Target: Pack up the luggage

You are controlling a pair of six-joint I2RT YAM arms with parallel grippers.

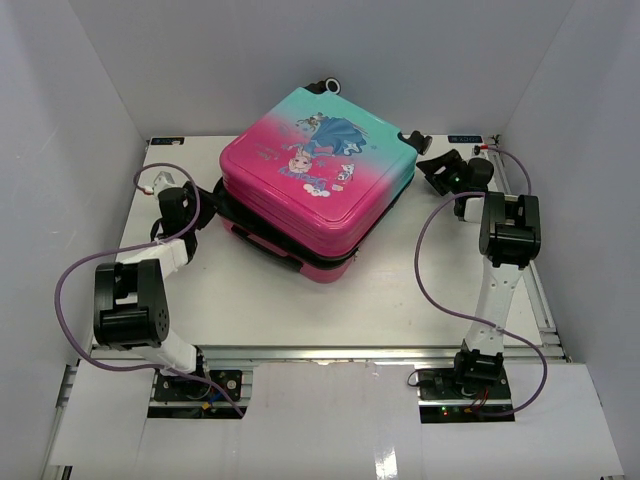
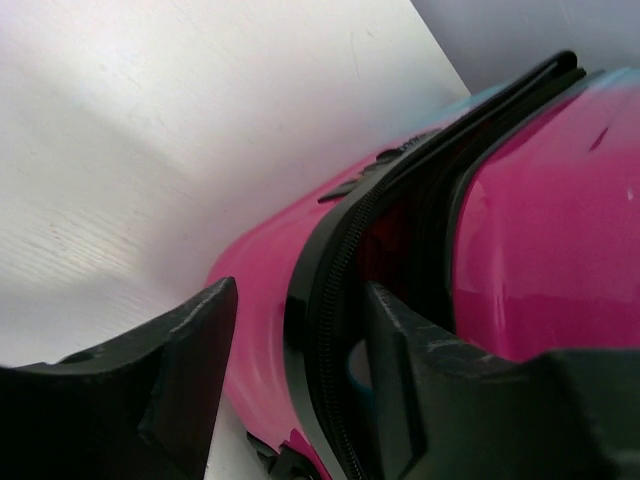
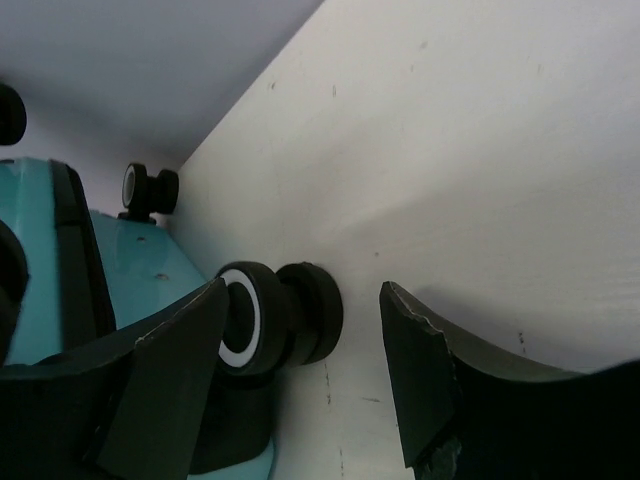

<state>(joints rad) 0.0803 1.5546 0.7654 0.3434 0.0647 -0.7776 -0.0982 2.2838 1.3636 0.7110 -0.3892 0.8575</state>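
The luggage [image 1: 310, 180], pink fading to teal with a princess print, lies flat at the back middle of the table, its lid down but a dark gap showing along the zipper. My left gripper [image 1: 212, 200] is at its left corner. In the left wrist view the gripper [image 2: 300, 370] stands open astride the black zipper rim [image 2: 335, 300] of the pink shell [image 2: 560, 230], one finger [image 2: 420, 380] in the gap. My right gripper [image 1: 432, 172] is open at the right corner. A black-and-white wheel [image 3: 270, 315] sits between its fingers [image 3: 170, 390], near the left one.
White walls close in the table [image 1: 300, 300] on the left, back and right. A second wheel [image 3: 150, 188] shows farther along the teal shell [image 3: 150, 270]. Purple cables [image 1: 70, 280] loop beside both arms.
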